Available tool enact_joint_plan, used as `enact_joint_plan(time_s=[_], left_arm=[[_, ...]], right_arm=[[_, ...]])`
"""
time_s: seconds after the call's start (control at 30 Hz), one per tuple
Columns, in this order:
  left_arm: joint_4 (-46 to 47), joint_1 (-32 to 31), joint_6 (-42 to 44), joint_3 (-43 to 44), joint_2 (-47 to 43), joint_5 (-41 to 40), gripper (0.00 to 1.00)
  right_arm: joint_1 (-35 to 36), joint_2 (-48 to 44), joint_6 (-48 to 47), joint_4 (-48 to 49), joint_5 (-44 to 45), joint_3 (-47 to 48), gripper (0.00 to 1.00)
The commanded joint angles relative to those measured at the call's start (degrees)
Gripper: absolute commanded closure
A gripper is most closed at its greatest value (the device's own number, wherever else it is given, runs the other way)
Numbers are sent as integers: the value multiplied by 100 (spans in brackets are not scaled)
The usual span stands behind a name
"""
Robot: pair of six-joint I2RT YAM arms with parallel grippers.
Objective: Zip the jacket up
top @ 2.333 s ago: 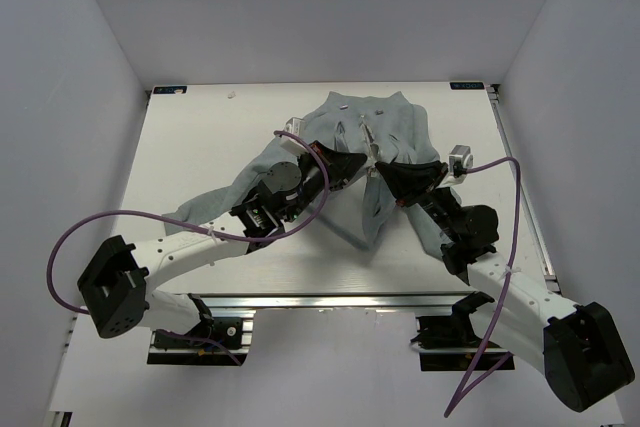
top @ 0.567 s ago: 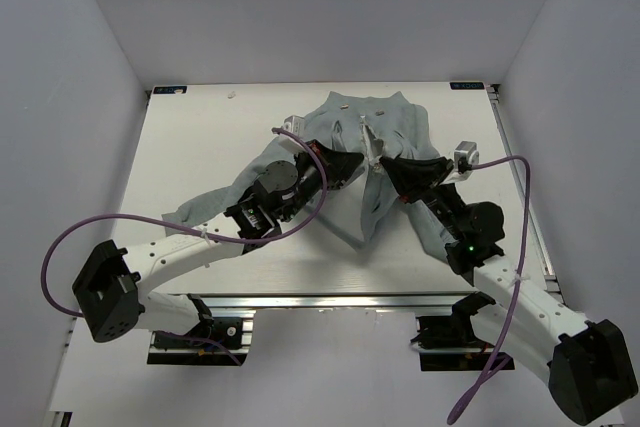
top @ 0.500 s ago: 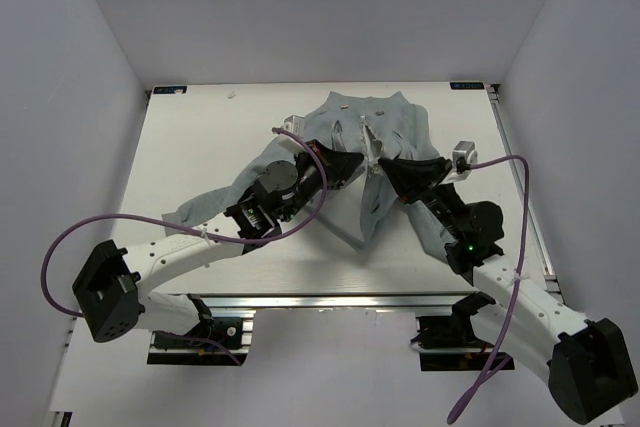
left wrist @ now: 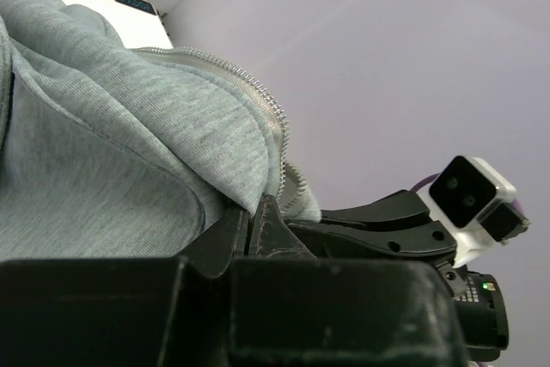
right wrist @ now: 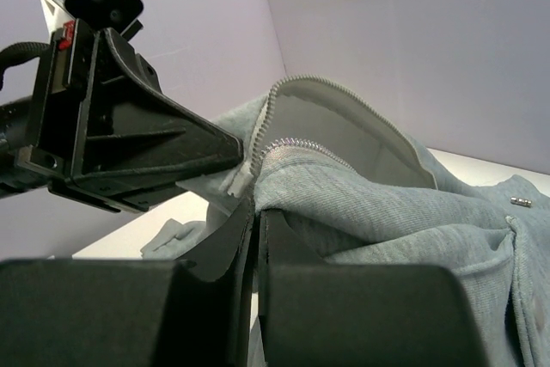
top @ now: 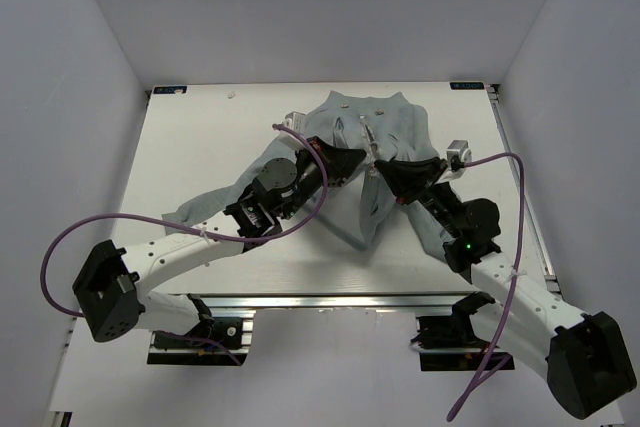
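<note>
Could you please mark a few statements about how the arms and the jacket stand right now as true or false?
1. The left end effector is shut on the jacket. True.
2. The right end effector hangs open above the table. False: it is shut on the jacket's fabric beside the zipper.
3. The jacket is zipped up to the collar. False: the zipper's toothed edges are apart, with pale lining showing.
4. Both end effectors grip close together near the jacket's middle. True.
</note>
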Motion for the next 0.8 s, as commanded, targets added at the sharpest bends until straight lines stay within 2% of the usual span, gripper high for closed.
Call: enact_joint_plan(time_s=[0.0,0.3,0.77], left_arm=[[295,-56,65,296,-135,159,100],[268,-56,-14,216,-135,133,100],[374,-47,-111,164,-109,247,100]], right_arm=[[29,-5,-23,491,-28,224,100],[29,-198,83,861,192,74,100],[29,-14,302,975,-54,180,100]])
